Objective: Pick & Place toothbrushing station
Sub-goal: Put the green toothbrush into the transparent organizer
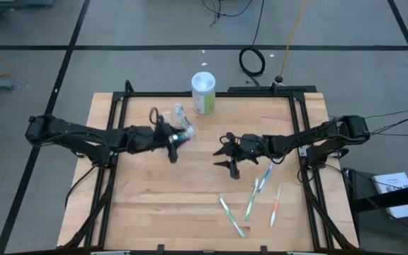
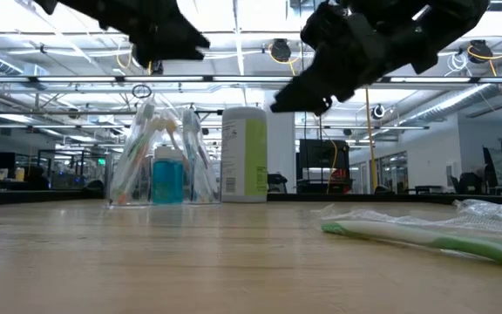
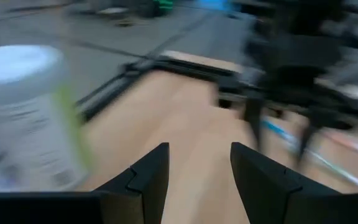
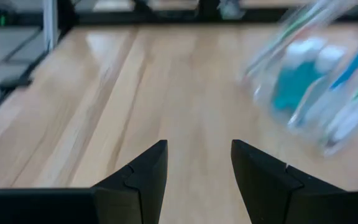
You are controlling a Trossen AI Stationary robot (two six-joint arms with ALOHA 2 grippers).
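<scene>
Clear plastic container, full of toothbrushes and small blue bottles, stands beside the white-and-green can, four more toothbrushes lie nearer the right gripper, and both it and the left gripper hang open, holding nothing.

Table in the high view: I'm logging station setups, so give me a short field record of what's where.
container: clear plastic container holding toothbrushes and small blue bottles, upright, left of centre
canister: white and green canister at the far edge
loose toothbrushes: four lying flat, near right
left gripper: open, empty, beside the container
right gripper: open, empty, mid-table
</scene>
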